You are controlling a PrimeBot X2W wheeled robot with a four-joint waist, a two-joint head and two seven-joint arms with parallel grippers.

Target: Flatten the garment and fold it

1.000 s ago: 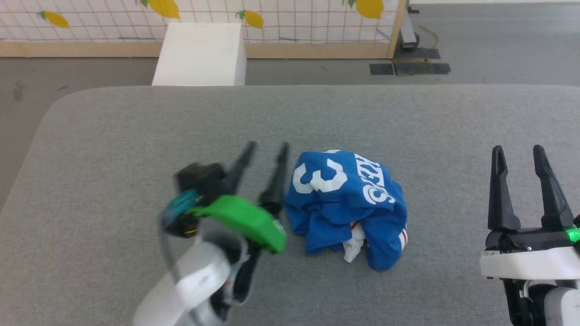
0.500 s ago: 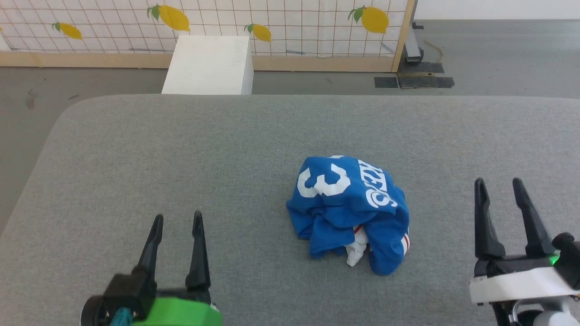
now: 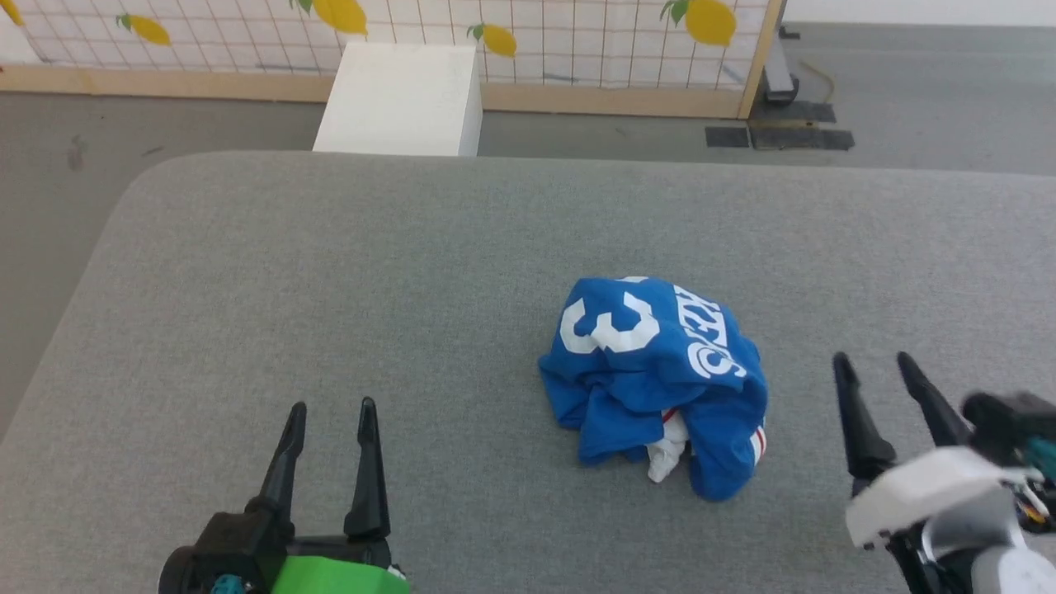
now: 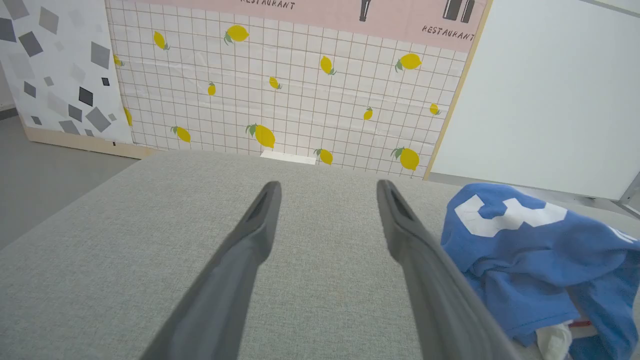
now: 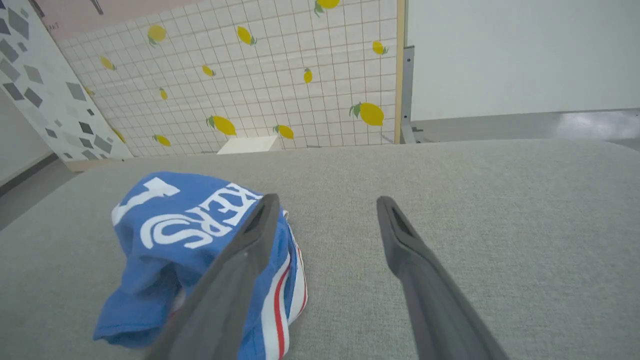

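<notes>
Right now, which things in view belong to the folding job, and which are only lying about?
For the job: blue shirt, crumpled on the grey table; left gripper and right gripper, both open, apart from it.
Just lying about: white box behind the table; lemon-patterned screen; dark floor mats.

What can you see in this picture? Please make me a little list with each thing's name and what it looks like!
garment: crumpled blue heap, white 3 and lettering on top, not flattened
left end effector: open, empty, apart from the garment
right end effector: open, empty, apart from the garment
table: grey, the garment lies on it
white box: on the floor beyond the table
lemon screen: behind the box
</notes>
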